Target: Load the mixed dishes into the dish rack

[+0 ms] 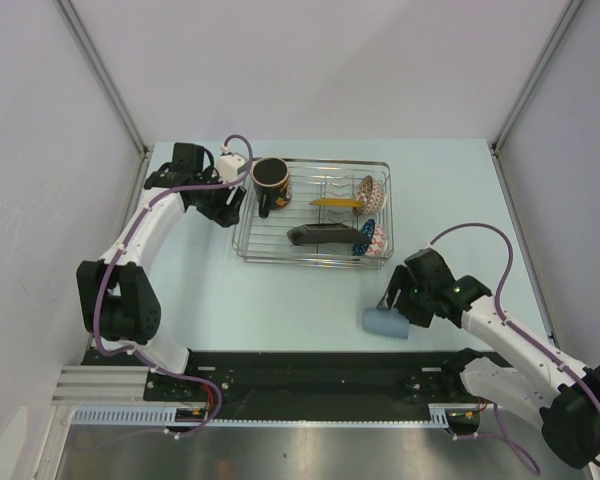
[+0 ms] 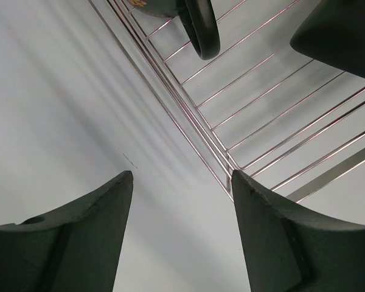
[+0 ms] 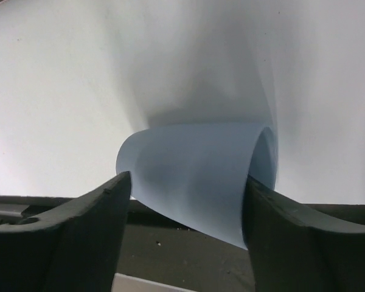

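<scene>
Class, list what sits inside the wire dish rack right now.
Inside the dish rack: a dark mug, a dark square plate, a yellow-faced piece on edge, and two patterned bowls. Anything behind the bowls is hidden. The light-blue cup lies outside.
</scene>
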Robot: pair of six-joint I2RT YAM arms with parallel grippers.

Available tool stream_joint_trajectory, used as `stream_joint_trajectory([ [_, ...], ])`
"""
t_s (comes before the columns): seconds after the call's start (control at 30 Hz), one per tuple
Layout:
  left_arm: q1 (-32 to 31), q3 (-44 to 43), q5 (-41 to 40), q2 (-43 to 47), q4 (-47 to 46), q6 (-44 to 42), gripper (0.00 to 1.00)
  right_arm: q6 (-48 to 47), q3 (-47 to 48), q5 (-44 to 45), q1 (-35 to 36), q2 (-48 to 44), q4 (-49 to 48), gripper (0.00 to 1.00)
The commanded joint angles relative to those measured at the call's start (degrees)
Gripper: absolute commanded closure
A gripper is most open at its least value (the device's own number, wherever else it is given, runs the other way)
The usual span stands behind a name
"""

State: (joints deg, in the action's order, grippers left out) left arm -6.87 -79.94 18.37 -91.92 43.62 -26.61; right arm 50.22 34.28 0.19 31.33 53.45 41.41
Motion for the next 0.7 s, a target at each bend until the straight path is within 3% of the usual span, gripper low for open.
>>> stream_joint_trajectory([
  [0.0,0.37,-0.48,0.44,1.66,-1.34,-0.64,0.29,-1.70,-0.88,-7.21,-3.11,0.33,-1.33,0.38],
  [0.1,0.28,-0.39,0.44,1.92,-1.25,-0.72,0.29,-1.61,-0.88,-8.01,-3.91,0.86,-2.82,0.60],
  [0.37,0.28,-0.91,-0.53,2.45,-0.99,-1.16,0.29,-2.75,-0.97,-11.96,-6.90,1.75,-7.21,1.00],
  [0.67,0.46,-9.96,3.85,1.57,1.91,2.78,0.28,-6.97,2.28,-27.76,-12.08,-1.68,-18.10,1.00],
])
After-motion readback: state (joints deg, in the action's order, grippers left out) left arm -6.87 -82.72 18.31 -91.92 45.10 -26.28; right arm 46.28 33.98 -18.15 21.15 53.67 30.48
